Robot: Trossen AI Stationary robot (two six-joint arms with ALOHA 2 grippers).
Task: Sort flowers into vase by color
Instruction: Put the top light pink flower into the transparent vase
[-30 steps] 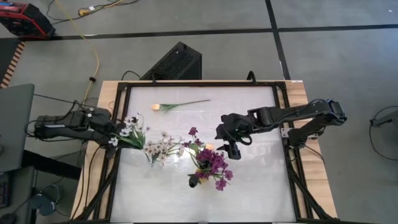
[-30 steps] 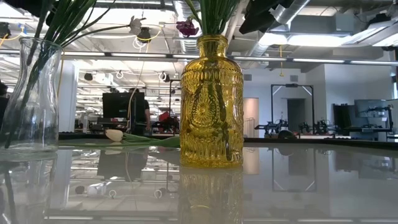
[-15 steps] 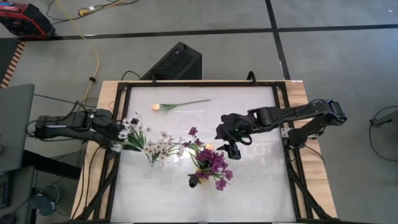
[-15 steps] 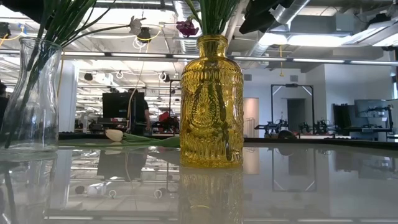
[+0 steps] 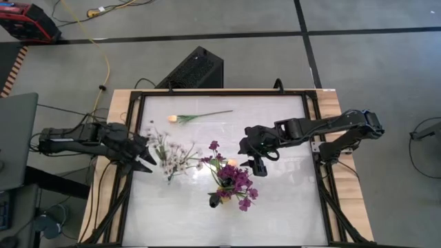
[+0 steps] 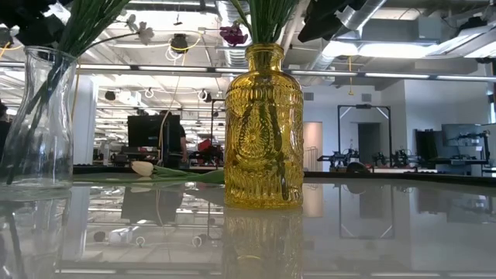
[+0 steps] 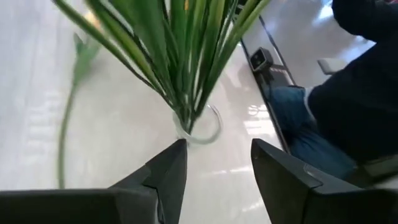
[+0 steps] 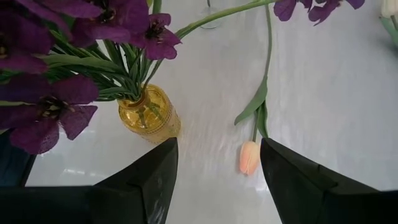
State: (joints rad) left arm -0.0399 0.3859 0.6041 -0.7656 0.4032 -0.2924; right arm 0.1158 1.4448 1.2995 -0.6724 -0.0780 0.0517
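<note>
White-blossom flowers (image 5: 172,156) stand in a clear glass vase (image 6: 37,116) at the table's left. Their green stems (image 7: 180,62) enter its mouth (image 7: 200,126). My left gripper (image 5: 143,158) is open just left of that bunch, fingers spread, nothing between them (image 7: 214,168). Purple flowers (image 5: 234,180) fill the yellow glass vase (image 6: 263,124) (image 8: 149,115) at mid-table. A peach tulip bud (image 8: 249,157) shows beside them (image 5: 233,162). My right gripper (image 5: 252,160) hovers open to the right of the purple bunch. A cream-peach tulip (image 5: 196,116) lies flat near the far edge.
The tulip on the table also shows in the low view behind the vases (image 6: 142,167). A black box (image 5: 196,69) sits on the floor beyond the far edge. A seated person's legs (image 7: 348,106) show past the table's rim. The nearest strip of the glossy tabletop (image 5: 220,220) is bare.
My left gripper has opened and let go of a white-blossom spray. The spray has swung away from the fingers toward the rest of the bunch in the clear vase. The gripper has edged slightly toward the table's right.
</note>
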